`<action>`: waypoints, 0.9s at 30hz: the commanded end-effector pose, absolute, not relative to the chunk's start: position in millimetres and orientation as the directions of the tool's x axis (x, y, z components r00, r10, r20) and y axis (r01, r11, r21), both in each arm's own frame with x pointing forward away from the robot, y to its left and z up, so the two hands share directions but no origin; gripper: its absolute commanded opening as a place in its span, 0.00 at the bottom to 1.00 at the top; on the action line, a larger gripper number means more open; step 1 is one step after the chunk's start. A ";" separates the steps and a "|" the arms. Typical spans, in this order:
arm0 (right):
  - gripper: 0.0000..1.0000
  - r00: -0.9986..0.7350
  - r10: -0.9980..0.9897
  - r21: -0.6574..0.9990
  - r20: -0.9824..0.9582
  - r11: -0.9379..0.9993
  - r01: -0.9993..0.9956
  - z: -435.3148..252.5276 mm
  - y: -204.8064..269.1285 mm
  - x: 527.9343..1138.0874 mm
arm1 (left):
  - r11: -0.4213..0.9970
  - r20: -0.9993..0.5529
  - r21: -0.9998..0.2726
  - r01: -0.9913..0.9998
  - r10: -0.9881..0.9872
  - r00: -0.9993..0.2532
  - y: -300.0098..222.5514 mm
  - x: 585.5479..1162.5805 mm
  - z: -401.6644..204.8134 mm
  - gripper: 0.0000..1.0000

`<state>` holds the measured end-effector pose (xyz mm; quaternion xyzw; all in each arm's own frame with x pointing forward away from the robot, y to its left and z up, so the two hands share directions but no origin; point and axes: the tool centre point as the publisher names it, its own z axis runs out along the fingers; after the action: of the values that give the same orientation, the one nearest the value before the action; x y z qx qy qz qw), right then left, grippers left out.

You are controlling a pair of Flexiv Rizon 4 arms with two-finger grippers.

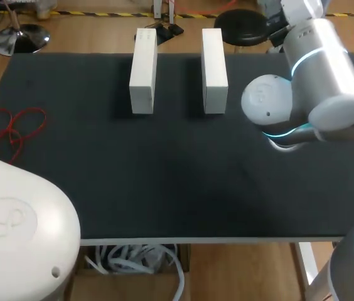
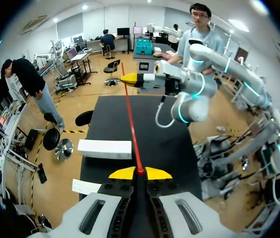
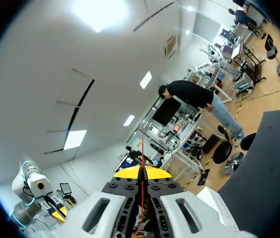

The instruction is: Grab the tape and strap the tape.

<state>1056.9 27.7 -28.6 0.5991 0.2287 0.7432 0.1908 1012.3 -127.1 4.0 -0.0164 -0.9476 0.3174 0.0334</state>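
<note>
Your left gripper (image 2: 140, 172) is pinched shut on the red tape (image 2: 132, 124), and your right gripper (image 3: 141, 171) is closed on it too, so the strand runs straight and taut between them above the table (image 1: 177, 188). The risk lies in that tension. Pull the arms wider and so thin a strand may slip from the smooth yellow tips or snap; ease off and it can sag and catch a corner of the white blocks (image 1: 143, 70). The loose red loops (image 1: 12, 128) at the table's left edge, likely its slack, could tangle or snag. The tape looks narrow, limp and cord-like. The blocks are rigid, matte, sharp-edged boxes, and the table's cover is dark, flat and dull.
</note>
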 end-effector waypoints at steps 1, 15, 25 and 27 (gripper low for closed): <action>0.00 -0.180 0.562 0.571 0.807 -0.821 0.000 -23.7 27.3 1055.2 | 0.801 0.055 -0.599 0.009 0.052 -0.997 -127.1 1012.4 5.1 0.00; 0.00 -0.086 0.669 0.669 0.738 -0.743 -0.039 -20.4 36.9 1046.0 | 0.801 0.055 -0.599 0.009 0.052 -0.997 -127.1 1012.4 5.1 0.00; 0.00 0.058 0.779 0.782 0.624 -0.622 -0.052 -20.4 56.3 1036.6 | 0.801 0.055 -0.599 0.009 0.052 -0.997 -127.1 1012.4 5.1 0.00; 0.00 0.077 0.797 0.801 0.599 -0.597 -0.054 -21.2 59.4 1036.0 | 0.801 0.055 -0.599 0.009 0.052 -0.997 -127.1 1012.4 5.1 0.00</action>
<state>1038.2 50.1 -26.9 0.5934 0.3107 0.6734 0.3129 1012.3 -127.0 4.0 -0.0164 -0.9476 0.3173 0.0334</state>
